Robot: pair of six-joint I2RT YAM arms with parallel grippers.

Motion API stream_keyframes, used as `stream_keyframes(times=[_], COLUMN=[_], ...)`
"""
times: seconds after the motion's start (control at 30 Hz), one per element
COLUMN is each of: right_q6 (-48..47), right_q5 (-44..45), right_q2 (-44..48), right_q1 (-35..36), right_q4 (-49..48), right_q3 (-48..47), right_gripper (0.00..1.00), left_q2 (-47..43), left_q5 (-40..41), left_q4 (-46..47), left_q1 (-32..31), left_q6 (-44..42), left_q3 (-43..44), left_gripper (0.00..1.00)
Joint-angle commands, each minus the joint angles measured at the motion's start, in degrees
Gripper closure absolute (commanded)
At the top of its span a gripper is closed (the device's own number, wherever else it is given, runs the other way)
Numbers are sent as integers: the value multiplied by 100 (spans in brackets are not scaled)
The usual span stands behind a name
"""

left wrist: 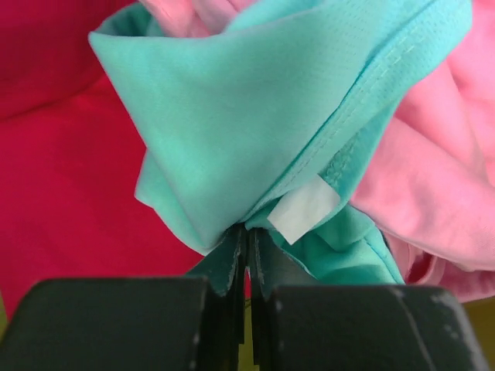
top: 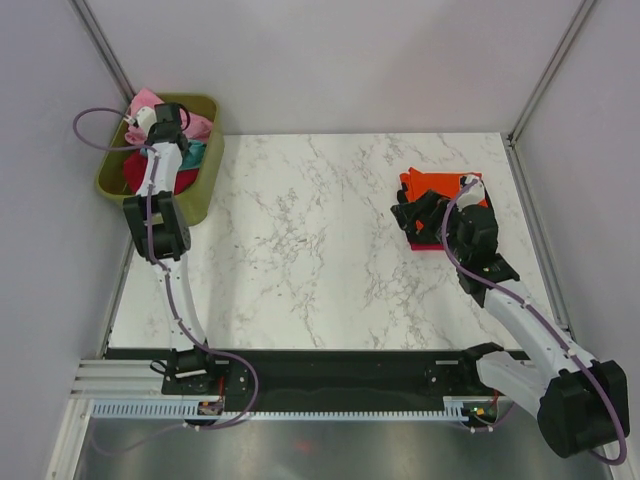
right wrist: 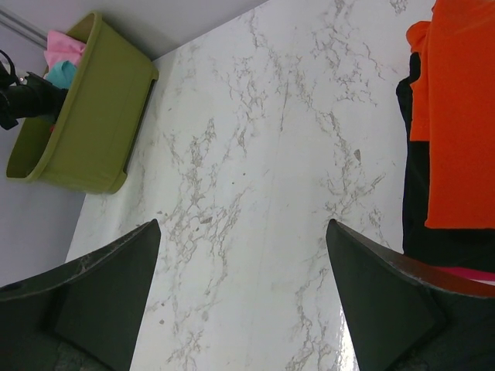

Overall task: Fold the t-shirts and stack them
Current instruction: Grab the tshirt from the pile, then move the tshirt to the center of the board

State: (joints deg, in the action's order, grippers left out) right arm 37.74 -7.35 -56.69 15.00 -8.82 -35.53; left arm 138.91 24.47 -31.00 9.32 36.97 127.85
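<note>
The teal shirt is found crumpled inside the bin, bunched between a pink shirt and a red shirt. It is judged to be light, thin and limp. It can be expected to drape and trail when lifted, and is not fragile though perhaps a little slick. A doubled fold or the stitched hem would likely give the surest hold.

One such fold, just beside that hem and a small white label, is pinched by the left gripper, whose jaws are pressed together on the cloth. No long axis can be told while the shirt is bunched, and neither neck nor bottom edge can be made out. The pinched fold simply fans out away from the jaws.

Well apart from the bin, across the table, an orange shirt is laid folded on a black shirt. The right gripper hangs beside that stack, on its bin-ward side, jaws spread wide with nothing between them.
</note>
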Motion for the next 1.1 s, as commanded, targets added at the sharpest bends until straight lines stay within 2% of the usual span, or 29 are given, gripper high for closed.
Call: stream_keyframes(times=[0.0, 0.27, 0.37, 0.57, 0.67, 0.7, 0.77, 0.8, 0.9, 1.07], right_q6=[23, -117, -179, -319, -390, -416, -434, -460, -478, -548], right_q5=[-108, -117, -143, -126, -73, -64, -29, -20, 50, 155], right_q2=[-105, -281, -325, -352, -326, -326, -334, -352, -335, -203], right_q1=[-6, -6, -6, -6, -6, -6, -6, -15, -6, -15], right_q4=[-208, -155, -138, -33, -32, -41, -50, -50, -41, 29], right_q3=[-33, -138, -174, -279, -262, -262, -244, -244, -244, -270], right_gripper=[3, 4, 4, 3, 2, 2, 2, 2, 2, 2], left_q2=[-627, -2621, -3639, -4986, -5540, -5629, -5831, -5866, -5937, -6016], left_q5=[5, -21, -74, -399, -434, -286, -57, 48, -230, -882], left_q4=[77, 77, 68, 68, 94, 103, 103, 112, 112, 147], left_q1=[43, -36, -123, -676, -1387, -1859, -2397, -2905, -3557, -3894], left_q6=[117, 153, 153, 354, 302, 224, -84, -172, -112, 679], left_q3=[-49, -1269, -1596, -1975, -1861, -1773, -1343, -994, -578, -664], left_gripper=[98, 98, 98, 98, 98, 98, 98, 98, 98, 98])
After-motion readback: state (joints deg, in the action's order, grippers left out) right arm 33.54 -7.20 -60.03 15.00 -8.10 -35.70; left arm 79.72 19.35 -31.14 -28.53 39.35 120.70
